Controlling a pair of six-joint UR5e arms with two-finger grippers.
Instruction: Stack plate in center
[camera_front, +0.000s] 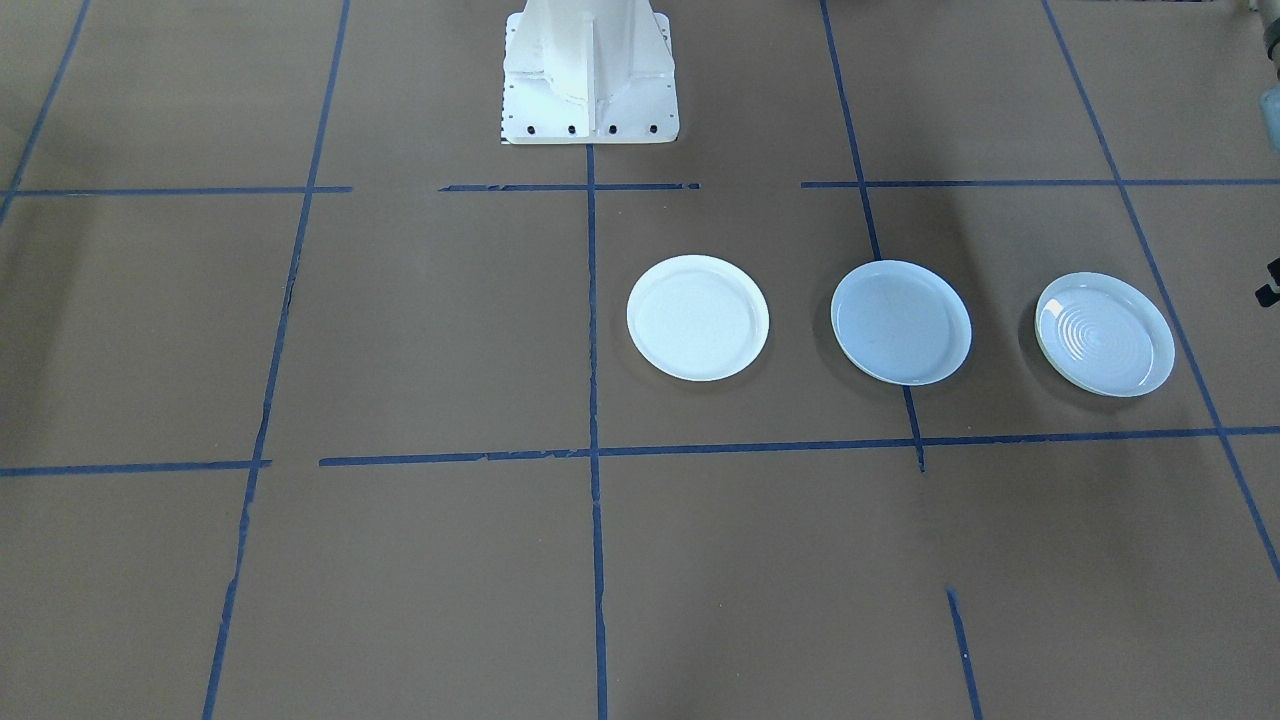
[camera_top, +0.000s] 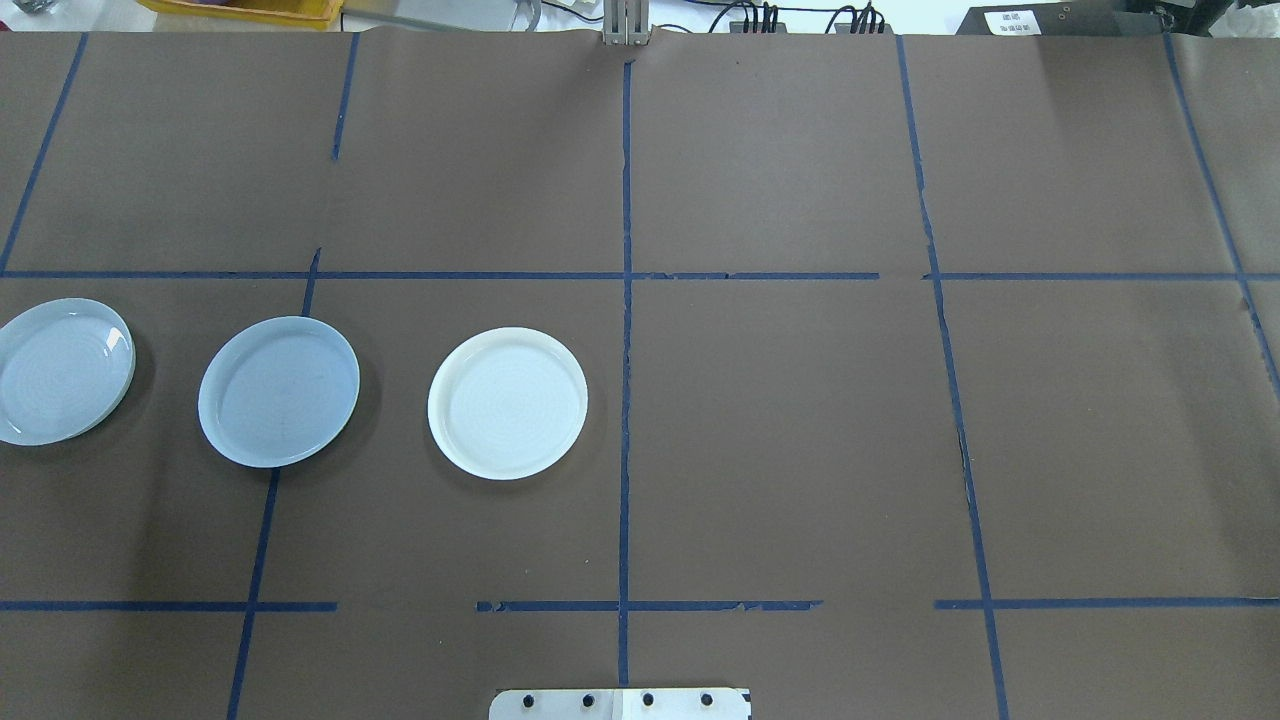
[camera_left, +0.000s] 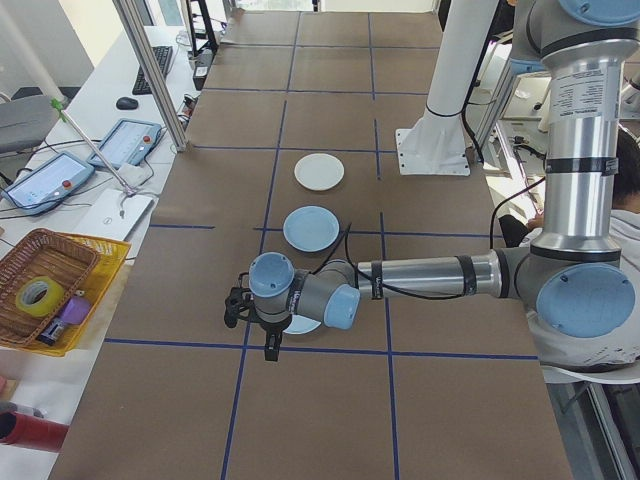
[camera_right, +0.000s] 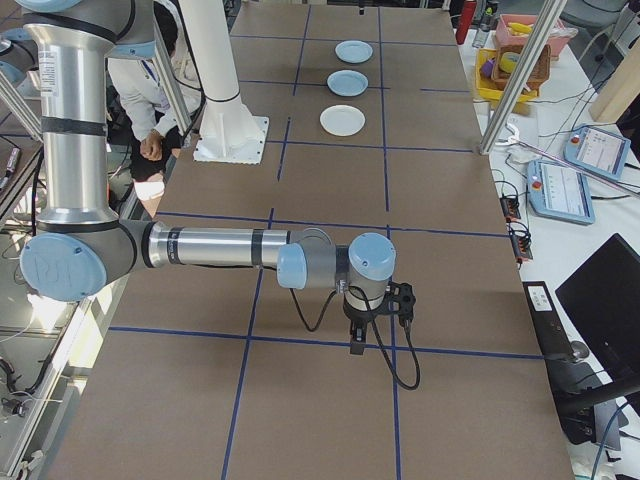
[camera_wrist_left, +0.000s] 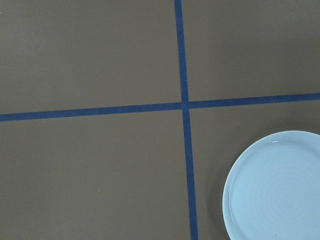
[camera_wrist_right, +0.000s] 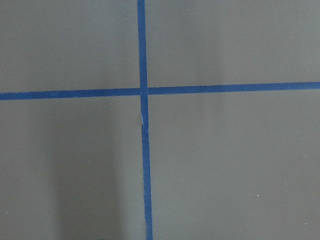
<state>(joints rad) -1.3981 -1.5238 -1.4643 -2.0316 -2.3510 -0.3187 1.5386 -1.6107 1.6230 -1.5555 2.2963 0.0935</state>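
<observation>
Two wrist views — straight down, close

The ringed plate (camera_top: 60, 370) was cut off by the overhead view's left edge, and the left arm (camera_left: 420, 275) hid most of it from the side. Neither gripper's (camera_left: 265, 335) (camera_right: 375, 325) fingers were clear enough to judge.

1. My table (camera_top: 780, 440) wears matt brown paper, faintly creased, crossed by smooth blue tape (camera_top: 626, 400) torn in places.
2. The center plate (camera_top: 278, 391) looks glossy, smooth and plain, pale blue-grey.
3. The white plate (camera_top: 508, 402) shines softly.
4. The ringed plate (camera_front: 1104, 334) glints along its ridges.
5. My arm tubes (camera_left: 420, 274) are brushed metal with matt blue plastic caps.
</observation>
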